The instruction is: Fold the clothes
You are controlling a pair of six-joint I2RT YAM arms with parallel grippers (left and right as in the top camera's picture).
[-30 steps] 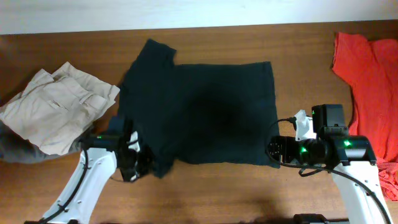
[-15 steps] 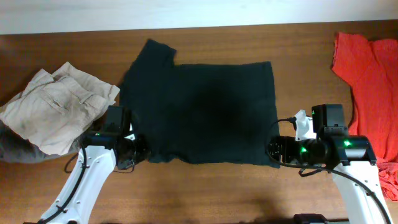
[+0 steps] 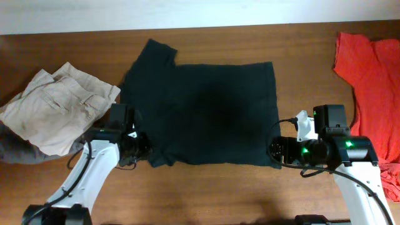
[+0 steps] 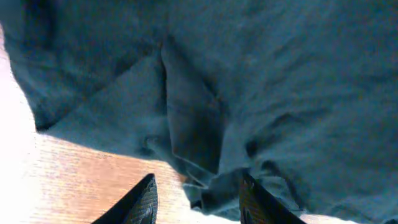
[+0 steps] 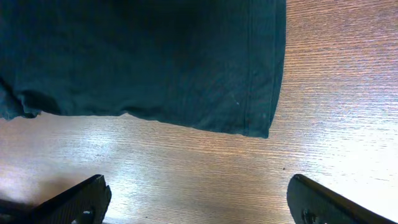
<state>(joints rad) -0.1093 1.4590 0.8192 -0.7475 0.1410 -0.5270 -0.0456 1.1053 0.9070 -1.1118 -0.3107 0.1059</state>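
Left claw at T-shirt edge

T-shirt cropped (both wrist views), red garment cropped rightward

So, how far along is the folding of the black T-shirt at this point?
Done: the black T-shirt lies spread nearly flat on the table. In hand: the left gripper, jaws apart, sits at the crumpled near sleeve; the right gripper waits open over bare wood by the hem corner, holding nothing. Left: the body shows no fold yet, and the far sleeve sticks out.
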